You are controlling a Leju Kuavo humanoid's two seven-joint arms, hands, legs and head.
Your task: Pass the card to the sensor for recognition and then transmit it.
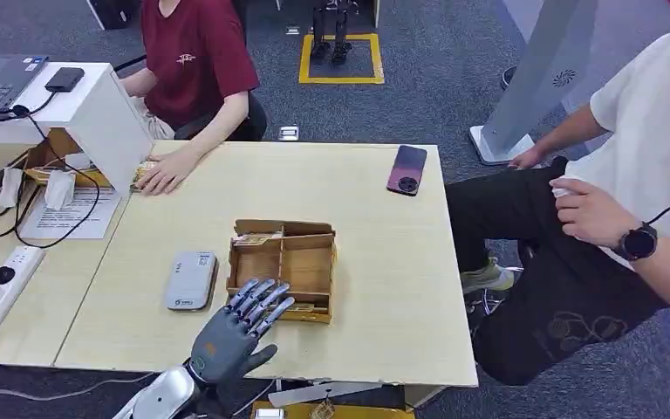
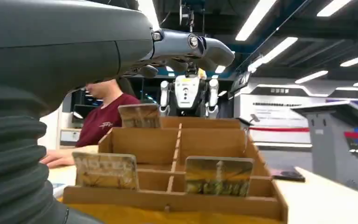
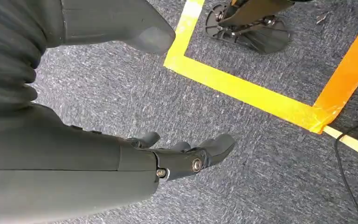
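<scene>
1. Across the middle of the head view: pale wooden table (image 1: 384,262). One person in a dark red shirt (image 1: 194,57) sits at the far side with a hand (image 1: 164,171) flat on the top; a second person in a white shirt (image 1: 654,113) sits off the right edge, with a dark watch (image 1: 639,241) on the wrist.
2. Wooden divided box (image 1: 283,266) at table centre, near the front edge. Cards (image 2: 219,176) stand upright in its compartments; left wrist view shows two in the near row and one at the far left.
3. Left hand (image 1: 242,327) hovers at the box's near left corner, fingers spread and extended, holding nothing.
4. Right hand (image 3: 186,156) hangs over grey carpet (image 3: 121,102) beside yellow floor tape (image 3: 242,91), fingers loosely apart, nothing in them.
5. Grey sensor (image 1: 191,280) lies flat just left of the box.
6. Dark phone (image 1: 406,169) lies at the far right of the table, well apart from the box.
</scene>
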